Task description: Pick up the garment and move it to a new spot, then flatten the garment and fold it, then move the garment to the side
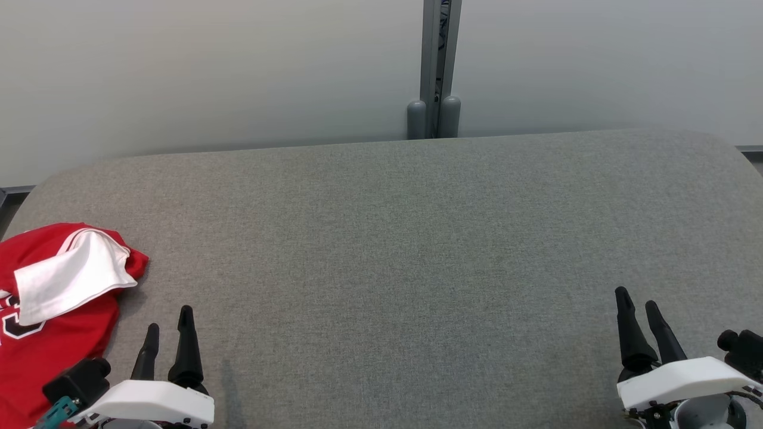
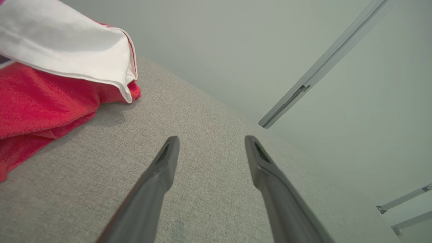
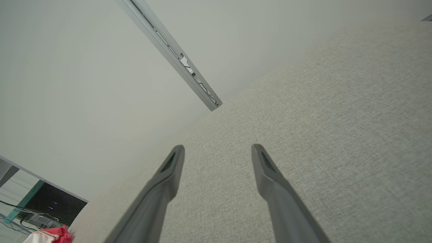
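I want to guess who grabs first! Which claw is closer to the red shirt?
The left gripper, just beside the red shirt; the right gripper sits far across the grey surface.

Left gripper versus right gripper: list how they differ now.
The left gripper sits beside the red garment; the right gripper is across the grey table from it. The garment looms large in the left gripper's wrist view, small and distant in the right gripper's. Both are open, empty, over that table.
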Available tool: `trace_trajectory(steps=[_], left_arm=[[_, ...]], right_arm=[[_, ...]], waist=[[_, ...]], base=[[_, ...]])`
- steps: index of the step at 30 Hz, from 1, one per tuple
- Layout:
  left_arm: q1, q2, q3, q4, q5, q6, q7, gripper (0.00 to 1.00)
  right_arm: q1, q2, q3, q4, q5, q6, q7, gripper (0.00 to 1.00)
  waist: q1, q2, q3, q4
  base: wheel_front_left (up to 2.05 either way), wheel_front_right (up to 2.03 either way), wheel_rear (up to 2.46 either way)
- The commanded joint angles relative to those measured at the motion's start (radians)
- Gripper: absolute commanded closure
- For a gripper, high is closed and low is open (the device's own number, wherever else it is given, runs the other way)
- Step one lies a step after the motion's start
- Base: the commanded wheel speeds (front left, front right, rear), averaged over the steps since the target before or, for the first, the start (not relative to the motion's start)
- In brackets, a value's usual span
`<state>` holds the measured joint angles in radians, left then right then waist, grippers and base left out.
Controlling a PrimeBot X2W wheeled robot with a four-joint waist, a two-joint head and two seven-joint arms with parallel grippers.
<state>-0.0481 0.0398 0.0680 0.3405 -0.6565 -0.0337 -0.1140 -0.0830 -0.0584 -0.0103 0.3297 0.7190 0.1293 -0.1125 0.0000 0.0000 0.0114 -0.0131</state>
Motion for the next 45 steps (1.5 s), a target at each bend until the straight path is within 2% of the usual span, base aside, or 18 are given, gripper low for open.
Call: trace_trajectory(steps=[1,19,25,45], left_arm=[[-0.006,0.008,-0.002,-0.005,0.044,0.009,-0.01,0.0],[0.003,0.023,-0.037,0.023,0.259,0.054,-0.056,0.0],[0.006,0.032,-0.049,0.043,0.326,0.083,-0.07,0.0],[0.012,0.039,-0.071,0.026,0.483,0.131,-0.113,0.0]], right_arm=[[-0.019,-0.01,0.007,-0.02,-0.042,0.001,-0.012,0.0],[-0.011,-0.005,0.036,-0.015,-0.268,0.002,-0.058,0.0],[-0.011,-0.002,0.03,0.0,-0.342,0.002,-0.071,0.0],[-0.019,0.004,0.005,0.011,-0.53,0.002,-0.116,0.0]], waist=[[0.0,0.0,0.001,0.0],[0.0,0.0,-0.007,0.001],[0.0,0.0,-0.005,0.002],[0.0,0.0,0.0,0.0]], base=[[0.0,0.0,0.0],[0.0,0.0,0.0],[0.0,0.0,0.0],[0.0,0.0,0.0]])
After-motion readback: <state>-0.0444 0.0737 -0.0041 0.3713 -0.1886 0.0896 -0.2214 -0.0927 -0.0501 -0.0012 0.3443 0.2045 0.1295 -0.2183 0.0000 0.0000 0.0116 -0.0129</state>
